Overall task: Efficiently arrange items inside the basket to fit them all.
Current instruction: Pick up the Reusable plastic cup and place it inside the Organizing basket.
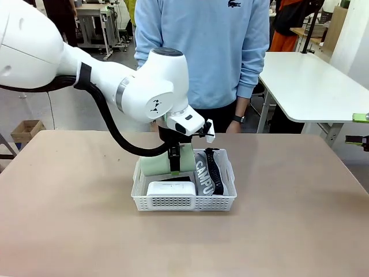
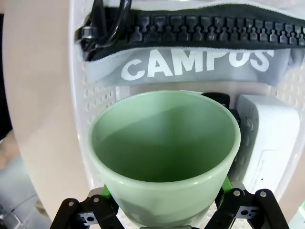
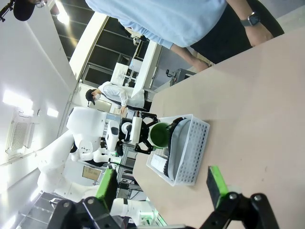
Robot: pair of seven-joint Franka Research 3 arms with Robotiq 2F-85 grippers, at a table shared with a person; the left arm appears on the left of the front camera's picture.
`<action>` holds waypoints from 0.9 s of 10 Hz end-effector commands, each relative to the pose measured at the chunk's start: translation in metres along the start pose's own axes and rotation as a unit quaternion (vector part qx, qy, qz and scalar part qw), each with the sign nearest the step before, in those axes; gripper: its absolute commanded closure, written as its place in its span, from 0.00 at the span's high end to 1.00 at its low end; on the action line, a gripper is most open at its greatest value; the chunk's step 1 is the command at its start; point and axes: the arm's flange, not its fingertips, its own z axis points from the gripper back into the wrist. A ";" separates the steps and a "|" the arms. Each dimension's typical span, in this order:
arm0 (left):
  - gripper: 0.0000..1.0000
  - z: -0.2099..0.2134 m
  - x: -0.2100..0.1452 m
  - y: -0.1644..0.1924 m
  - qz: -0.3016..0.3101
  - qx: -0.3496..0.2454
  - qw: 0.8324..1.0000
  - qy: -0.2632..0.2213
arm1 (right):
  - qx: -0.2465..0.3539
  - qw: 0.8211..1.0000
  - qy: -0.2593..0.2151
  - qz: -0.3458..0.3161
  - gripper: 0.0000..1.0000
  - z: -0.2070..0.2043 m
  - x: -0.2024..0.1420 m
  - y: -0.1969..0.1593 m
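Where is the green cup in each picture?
Front view: green cup lies at the basket's back left, under the left end effector.
Left wrist view: centre, mouth toward the camera.
Right wrist view: small, left of centre.
Shared landmark: the CAMPUS pouch beside it.

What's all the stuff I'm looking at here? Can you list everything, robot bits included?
basket: one, white, perforated, mid-table.
cup: one, pale green, lying on its side at the basket's left end, between the left gripper's fingers.
pouch: one, grey with black zipper and white CAMPUS lettering, on edge in the basket's right part.
box: one, white, rounded, at the basket's near wall.
dark object: one, black, mostly hidden between cup and box; cannot tell what it is.
table: one, beige.
person: one, light blue sweatshirt, wristwatch, standing at the far side.
left gripper: closed on the cup.
right gripper: open, away from the basket.
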 end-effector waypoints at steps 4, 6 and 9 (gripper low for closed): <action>0.89 -0.007 0.019 0.005 0.006 0.013 0.999 0.032 | 0.003 1.000 0.003 0.008 1.00 0.002 -0.002 0.001; 0.89 -0.011 0.022 0.005 0.007 0.010 0.999 0.046 | 0.003 1.000 0.003 0.008 1.00 0.002 -0.002 0.001; 0.89 -0.014 0.023 0.005 0.006 0.020 0.998 0.060 | 0.003 1.000 0.003 0.008 1.00 0.002 -0.002 0.001</action>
